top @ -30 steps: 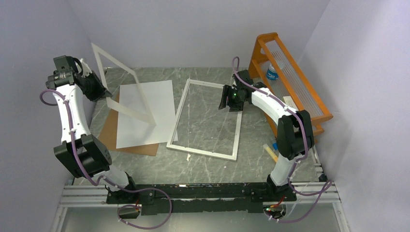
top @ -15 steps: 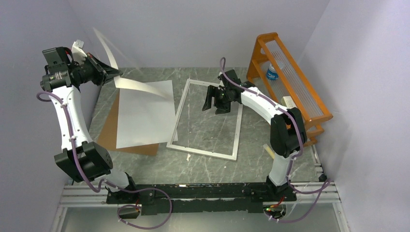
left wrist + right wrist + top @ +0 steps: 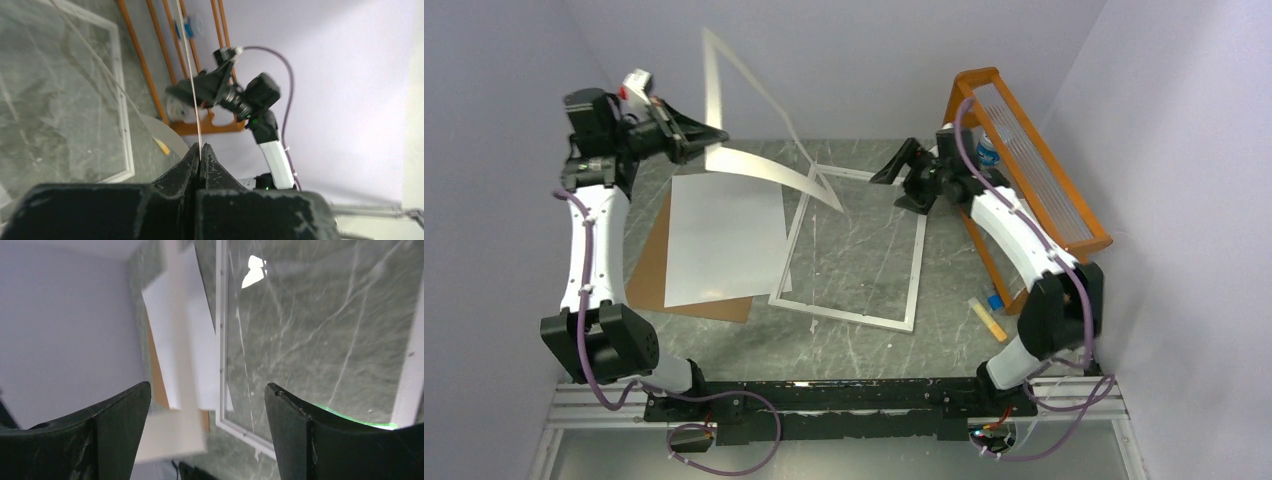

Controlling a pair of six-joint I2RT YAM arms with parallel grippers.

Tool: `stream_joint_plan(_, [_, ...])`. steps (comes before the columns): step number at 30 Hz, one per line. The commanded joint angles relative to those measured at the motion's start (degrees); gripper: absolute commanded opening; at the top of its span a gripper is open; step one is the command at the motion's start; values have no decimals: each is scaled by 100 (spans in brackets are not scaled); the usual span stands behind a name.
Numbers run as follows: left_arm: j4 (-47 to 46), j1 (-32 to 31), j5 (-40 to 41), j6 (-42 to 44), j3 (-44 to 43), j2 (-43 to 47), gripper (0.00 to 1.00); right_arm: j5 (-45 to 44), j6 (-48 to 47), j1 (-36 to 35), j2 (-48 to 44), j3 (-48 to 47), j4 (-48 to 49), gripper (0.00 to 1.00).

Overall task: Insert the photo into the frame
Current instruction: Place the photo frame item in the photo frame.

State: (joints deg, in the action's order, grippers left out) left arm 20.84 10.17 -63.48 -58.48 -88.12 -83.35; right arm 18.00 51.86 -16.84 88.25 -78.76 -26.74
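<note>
The task looks to be at an early stage, since nothing but a clear pane is inside the frame. It lies flat at the centre of the overhead view, with the marbled surface showing through its opening. The photo, as far as one can judge, is the plain white sheet left of centre. It rests white side up on the brown backing board, and its right edge just overlaps the frame's left rail. The left end effector, raised at the upper left, is clenched on one edge of the white card mat. The mat hangs in the air, bowed, reaching from the top of the view down to above the frame's far left corner. In the left wrist view it shows only as a thin line pinched between the closed fingers. The right end effector, at the upper centre right beside the orange rack, is spread wide with nothing between its fingers. Its own camera looks down over the frame and the white sheet. Judging by this layout, what is left is probably to lay the mat into the frame, put the photo in after it, and perhaps add the backing board. The photo itself has not been picked up.
</note>
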Motion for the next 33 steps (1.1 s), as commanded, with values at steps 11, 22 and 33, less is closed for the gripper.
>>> stream_joint_plan(11, [197,-1334,730,2593,2815,277,3,-1896,-490,298,-1541,707,-327,84])
stream_joint_plan(22, [-1666,-1712,1082,2107,4063,-349,3,-1684,-501,312,-1504,878,-372,82])
stream_joint_plan(33, [-2383,-2278,1845,1560,4037,-633,3,-1673,-446,321,-1445,1016,-294,82])
